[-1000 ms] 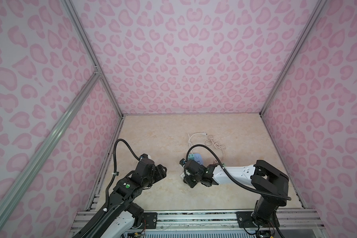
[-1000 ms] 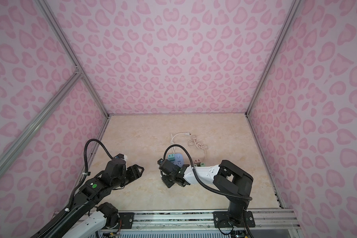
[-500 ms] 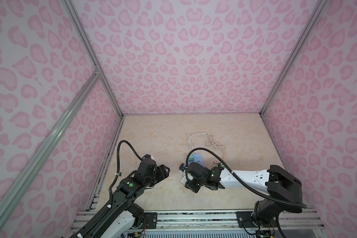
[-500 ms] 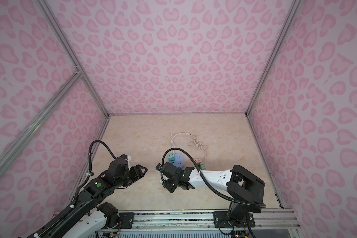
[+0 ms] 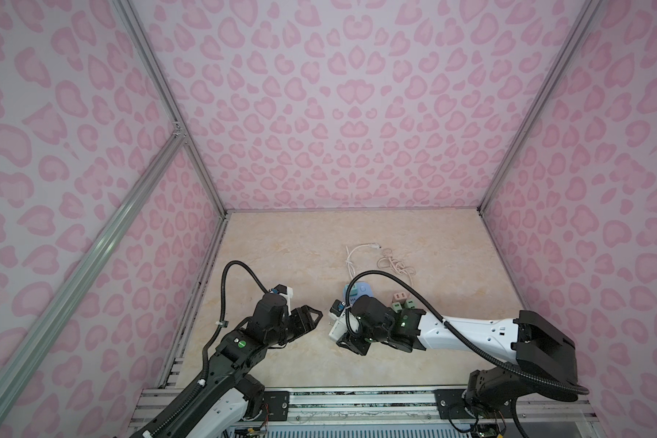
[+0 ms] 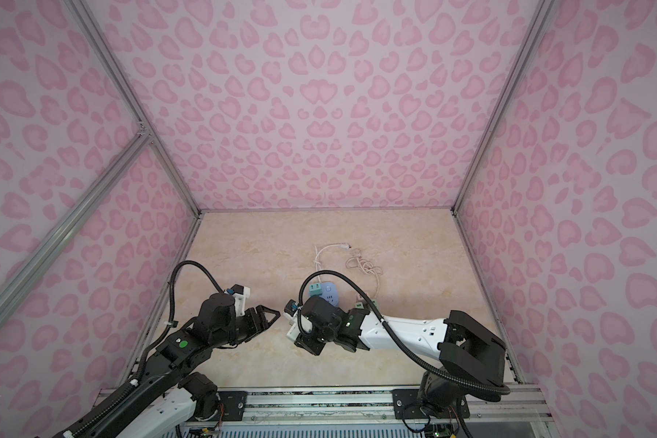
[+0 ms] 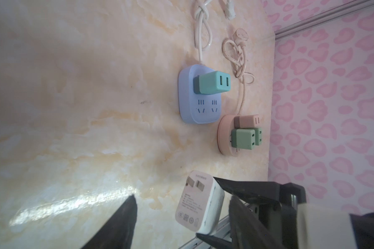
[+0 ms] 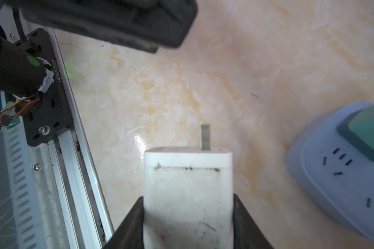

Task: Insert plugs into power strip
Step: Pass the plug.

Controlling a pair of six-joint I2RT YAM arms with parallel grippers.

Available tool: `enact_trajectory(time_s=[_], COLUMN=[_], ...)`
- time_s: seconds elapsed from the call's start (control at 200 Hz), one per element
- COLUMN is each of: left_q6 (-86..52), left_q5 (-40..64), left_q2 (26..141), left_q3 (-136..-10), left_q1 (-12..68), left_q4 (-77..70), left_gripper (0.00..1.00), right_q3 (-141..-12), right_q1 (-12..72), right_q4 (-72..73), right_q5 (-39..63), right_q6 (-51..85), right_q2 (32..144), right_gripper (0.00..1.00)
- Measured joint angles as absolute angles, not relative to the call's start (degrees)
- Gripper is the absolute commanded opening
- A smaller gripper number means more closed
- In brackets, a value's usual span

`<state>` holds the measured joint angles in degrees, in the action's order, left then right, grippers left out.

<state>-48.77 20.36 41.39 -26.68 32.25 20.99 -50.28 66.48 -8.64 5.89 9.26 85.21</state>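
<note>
My right gripper point(image 8: 188, 224) is shut on the flat white square plug point(image 8: 188, 189), one prong showing at its free end. The plug point(image 5: 336, 330) hangs low over the table, just in front of my left gripper point(image 5: 313, 316), which is open and apart from it. In the left wrist view the plug point(image 7: 200, 202) shows between my left gripper's fingers point(image 7: 125, 224). The blue power strip point(image 7: 194, 107) holds a teal plug point(image 7: 212, 85). A round pink power strip point(image 7: 225, 140) carries a pinkish-tan plug point(image 7: 246, 121) and two mint green plugs point(image 7: 243, 139).
A white cable point(image 5: 351, 258) and a knotted tan cable point(image 5: 395, 265) lie behind the strips. The aluminium rail point(image 5: 357, 398) with both arm bases runs along the table's front edge. Pink patterned walls close in the left, right and back.
My left gripper has come to the right, toward the white plug. The right arm's elbow has swung out to the right, while its gripper stays near the table's middle front.
</note>
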Motion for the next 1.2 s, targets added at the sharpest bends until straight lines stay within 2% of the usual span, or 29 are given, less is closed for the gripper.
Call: enact_trajectory(time_s=[0.37,0.71,1.02,1.2], left_q6=[-49.56,-50.87,-51.0,-51.77], left_q5=[28.47,32.03,33.04,33.47], left_q2=[43.62,44.64,44.49,44.29], left_q3=[-25.32,-25.04,-25.04,-24.67], left_q1=[33.04,33.39,33.5,33.56], left_q4=[14.72,10.92,9.15,7.84], left_gripper=[0.67,0.58,0.49,0.37], right_q3=[-53.36,-55.33,-55.44,-54.7], right_q1=[66.5,66.24,63.59,62.24], right_q4=[-11.0,-12.05,-11.29,-9.3], right_q5=[4.71,6.94,12.29,14.87], right_q6=[8.78,8.34,9.8,11.53], right_q2=[82.61,82.06,82.02,82.52], right_gripper=[0.0,0.0,0.0,0.0])
